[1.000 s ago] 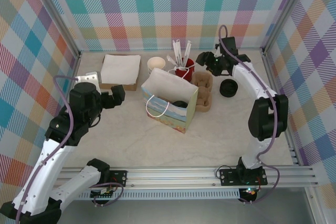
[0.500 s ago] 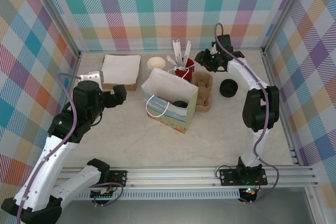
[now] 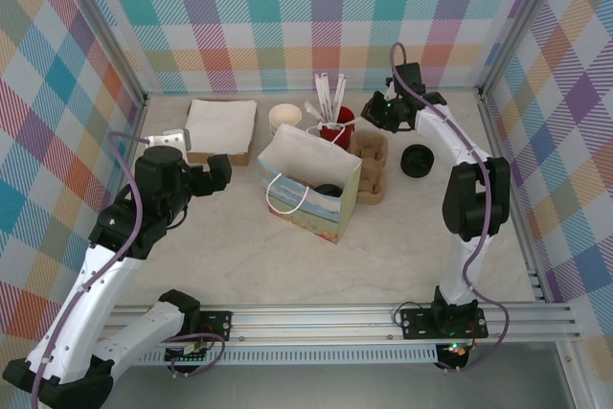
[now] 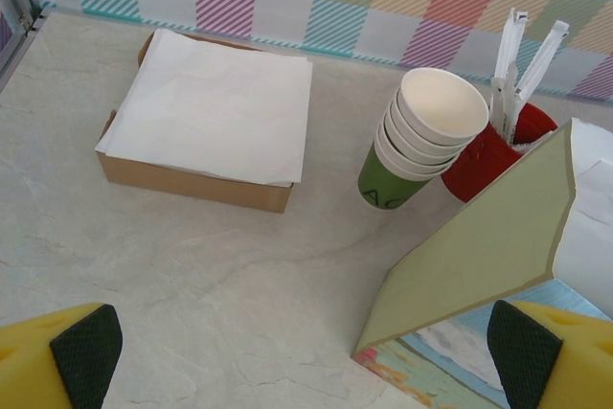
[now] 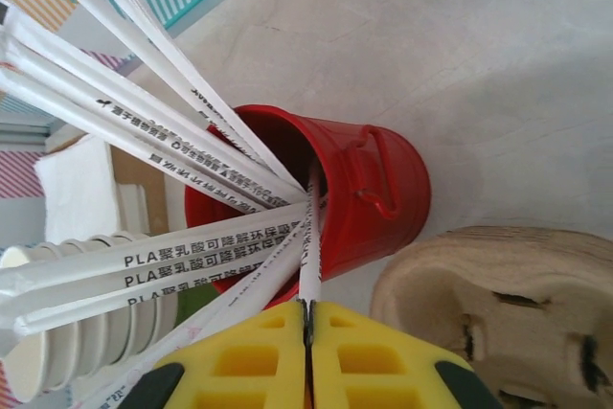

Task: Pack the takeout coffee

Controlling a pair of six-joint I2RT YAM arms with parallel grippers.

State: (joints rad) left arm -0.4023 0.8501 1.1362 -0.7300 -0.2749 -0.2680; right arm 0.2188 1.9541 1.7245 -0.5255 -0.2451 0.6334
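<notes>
The takeout coffee (image 3: 328, 190) shows as a round black lid inside the open paper bag (image 3: 305, 182); its cup is hidden by the bag walls. My right gripper (image 3: 376, 112) hangs beside the red holder (image 3: 337, 128) at the back. In the right wrist view that gripper (image 5: 308, 306) is shut on one white wrapped straw (image 5: 309, 232) rising from the red holder (image 5: 388, 189). My left gripper (image 3: 221, 171) hovers left of the bag, open and holding nothing. In the left wrist view its fingers (image 4: 86, 352) stand far apart over bare table, beside the bag's flap (image 4: 488, 237).
A stack of lidless paper cups (image 4: 421, 136) stands left of the red holder. A cardboard box of white napkins (image 4: 211, 112) sits at the back left. A brown pulp cup carrier (image 3: 372, 165) lies right of the bag, with loose black lids (image 3: 417, 160) further right.
My right gripper's jaws have closed on a straw in the red holder after the arm shifted back toward it. The left arm has barely moved.
</notes>
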